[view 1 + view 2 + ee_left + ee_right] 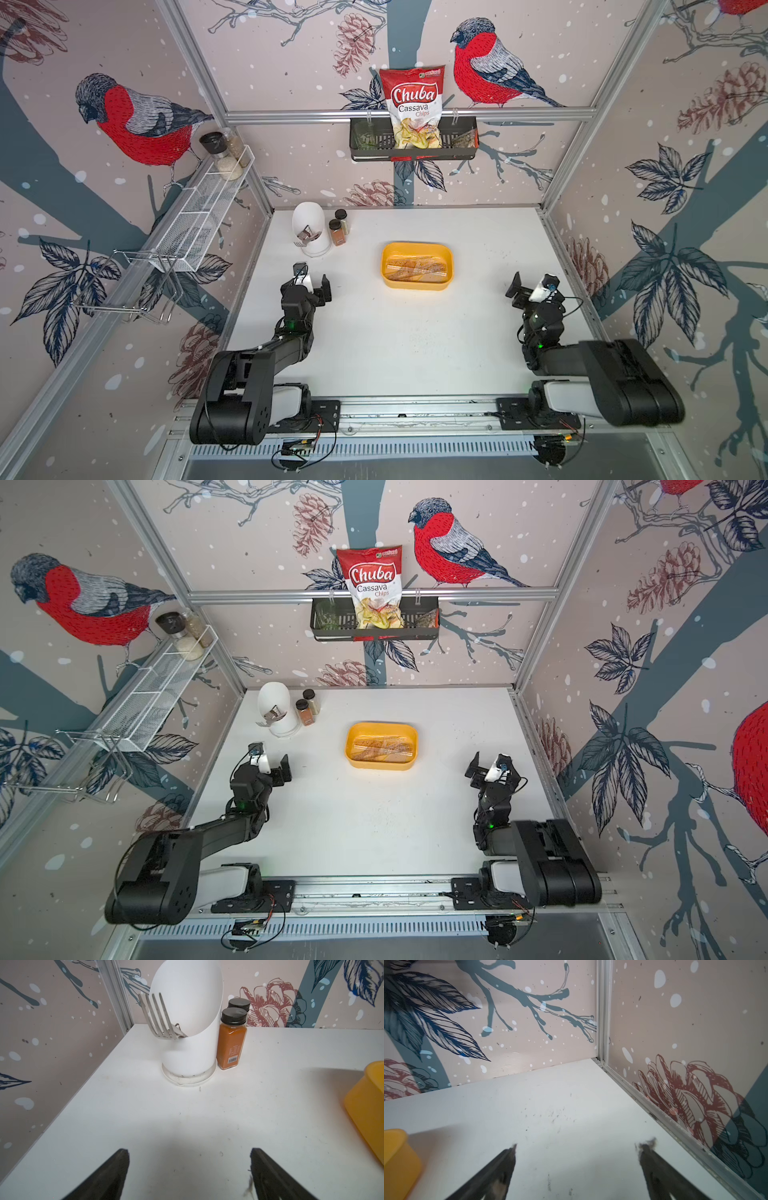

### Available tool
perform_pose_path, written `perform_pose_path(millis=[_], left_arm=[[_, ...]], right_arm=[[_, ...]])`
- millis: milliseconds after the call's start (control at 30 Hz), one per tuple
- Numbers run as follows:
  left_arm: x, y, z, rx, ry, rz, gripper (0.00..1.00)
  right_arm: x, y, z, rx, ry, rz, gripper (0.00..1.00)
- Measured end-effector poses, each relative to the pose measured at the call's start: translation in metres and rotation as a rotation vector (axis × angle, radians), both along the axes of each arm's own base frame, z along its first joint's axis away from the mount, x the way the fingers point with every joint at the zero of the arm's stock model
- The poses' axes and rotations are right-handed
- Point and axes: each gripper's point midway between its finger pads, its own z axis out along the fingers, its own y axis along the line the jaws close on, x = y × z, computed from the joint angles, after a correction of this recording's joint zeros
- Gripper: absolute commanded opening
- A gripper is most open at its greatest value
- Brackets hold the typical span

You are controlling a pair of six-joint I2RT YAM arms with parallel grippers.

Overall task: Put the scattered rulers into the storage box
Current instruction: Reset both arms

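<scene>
The yellow storage box (415, 246) (381, 725) sits on the white table, a little behind the middle. Several clear, tinted rulers (417, 269) (382, 748) lie flat inside it. No ruler shows on the table itself. My left gripper (311, 284) (189, 1151) hovers to the left of the box, open and empty. In the left wrist view a corner of the box (367, 1105) shows. My right gripper (532, 291) (579, 1147) hovers to the right of the box near the side wall, open with nothing between its fingers. The right wrist view catches the box's edge (398, 1157).
A white utensil holder (309, 228) with a fork (160, 1018) stands at the back left, with two spice jars (337, 232) beside it. A black wire basket (457, 143) with a chips bag hangs on the back wall. A white wire shelf (199, 216) lines the left wall.
</scene>
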Motion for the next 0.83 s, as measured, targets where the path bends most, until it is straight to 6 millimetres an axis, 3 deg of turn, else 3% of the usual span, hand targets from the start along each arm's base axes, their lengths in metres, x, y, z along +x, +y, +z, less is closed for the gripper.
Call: perform_pose_path(millis=[67, 133, 200, 267, 433, 600, 733, 833], left_arm=[[0.004, 0.001, 0.004, -0.006, -0.029, -0.004, 0.94], [0.008, 0.001, 0.002, -0.01, -0.056, -0.007, 0.94], [0.01, 0.002, -0.01, -0.018, -0.042, -0.006, 0.94], [0.014, 0.001, -0.019, -0.02, -0.013, -0.013, 0.95], [0.029, -0.002, -0.003, -0.023, -0.066, -0.027, 0.95], [0.031, -0.003, -0.004, -0.024, -0.062, -0.031, 0.95], [0.032, -0.003, -0.003, -0.024, -0.064, -0.031, 0.95], [0.032, -0.003, -0.003, -0.024, -0.065, -0.031, 0.95]], right_arm=[[0.004, 0.004, -0.011, -0.007, 0.036, 0.011, 0.99], [0.024, 0.008, 0.012, 0.003, -0.025, 0.041, 1.0], [0.037, -0.003, 0.027, 0.009, -0.07, 0.025, 1.0], [0.042, -0.009, 0.021, 0.022, -0.036, 0.022, 1.0], [0.044, -0.001, 0.012, 0.043, 0.007, 0.069, 1.0], [0.045, 0.011, 0.009, 0.039, 0.025, 0.1, 1.0], [0.056, 0.009, 0.006, 0.041, 0.047, 0.098, 1.0], [0.051, 0.009, 0.004, 0.042, 0.052, 0.105, 1.0]])
